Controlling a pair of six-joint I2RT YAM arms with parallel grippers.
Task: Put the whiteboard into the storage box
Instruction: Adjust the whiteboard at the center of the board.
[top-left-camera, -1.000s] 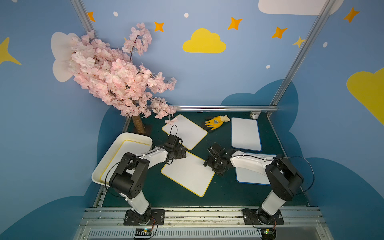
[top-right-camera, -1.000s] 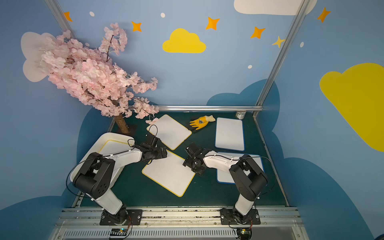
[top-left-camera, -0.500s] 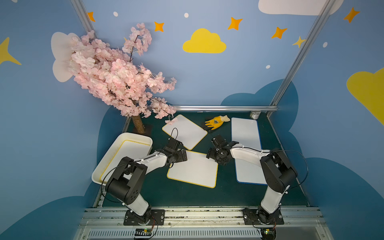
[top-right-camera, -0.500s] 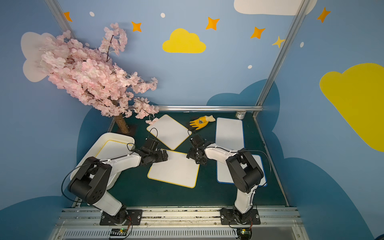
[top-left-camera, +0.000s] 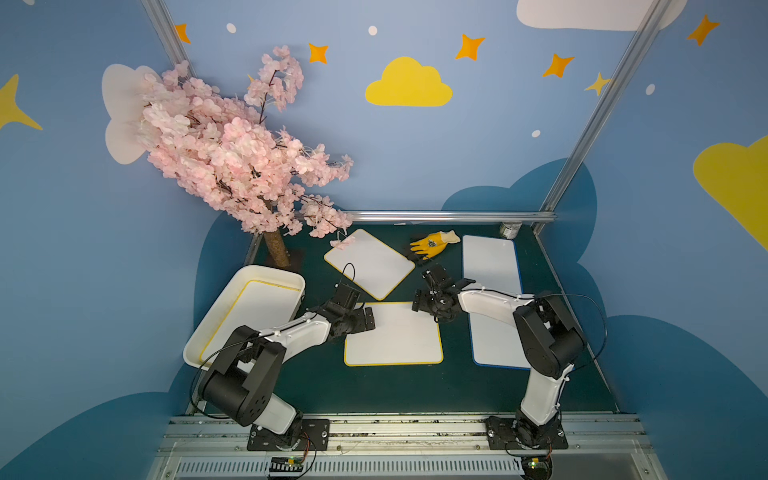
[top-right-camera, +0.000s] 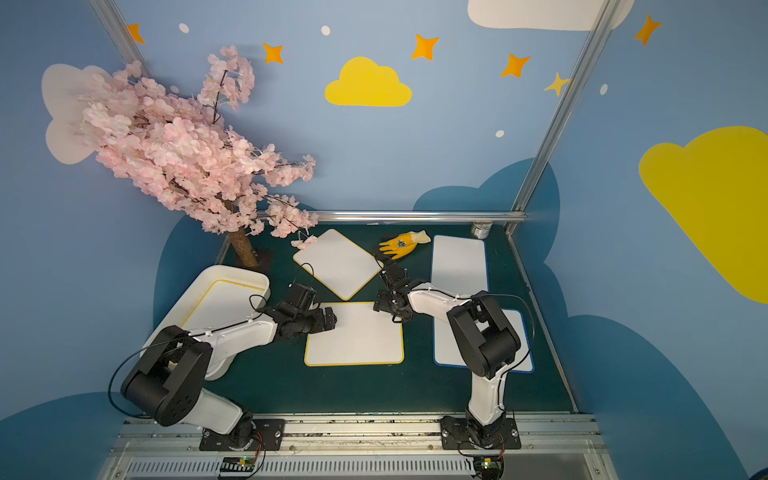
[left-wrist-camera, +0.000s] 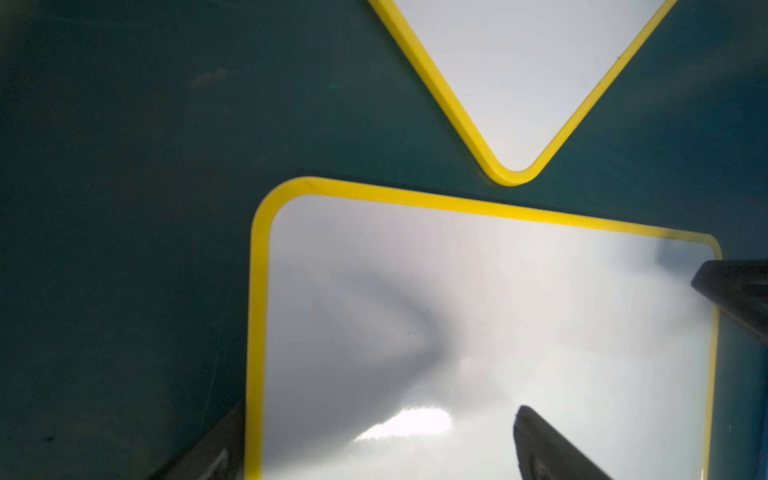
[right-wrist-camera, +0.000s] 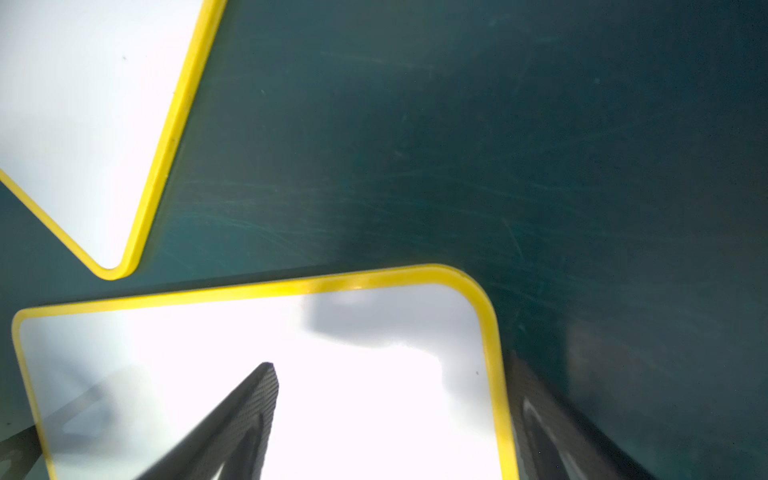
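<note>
**Clerk:** Item one, reading from the left?

**Keeper:** The storage box (top-left-camera: 218, 316): shallow white tray, raised rim, rounded corners. One yellow-framed board (top-left-camera: 257, 316) already lies in it.

**Clerk:** Next, to the right of the box?

**Keeper:** Left gripper (top-left-camera: 369, 319), jaws spread wide, gripping nothing. In the left wrist view one finger (left-wrist-camera: 536, 449) is over the white face. The other (left-wrist-camera: 216, 449) is off the board's box-side edge, near its far corner.

**Clerk:** And the article itself?

**Keeper:** The whiteboard (top-left-camera: 394, 334): on the green mat (top-left-camera: 374, 386), near the box's right side with mat between, apparently lying flat. Glossy white face, thin yellow frame, rounded corners (a second yellow board (top-left-camera: 370, 264) sits beyond it, turned diamond-wise, with one corner just short of its far edge).

**Clerk:** Handling?

**Keeper:** By my estimate it is light, stiff and thin. The face looks slick, so pads would slide on it. While it lies flat there is nothing to pinch from above. Take it by the frame, one jaw under an edge, at the two far corners, with both arms sharing the load. A one-sided hold would likely let it swing. It is probably not fragile, though the face may scratch.

**Clerk:** Farther right of the box?

**Keeper:** Right gripper (top-left-camera: 417, 304), likewise parted and empty. It straddles the board's edge away from the box, at the far corner. Past it lies a blue-framed board (top-left-camera: 496, 336), partly under the right arm.
</note>
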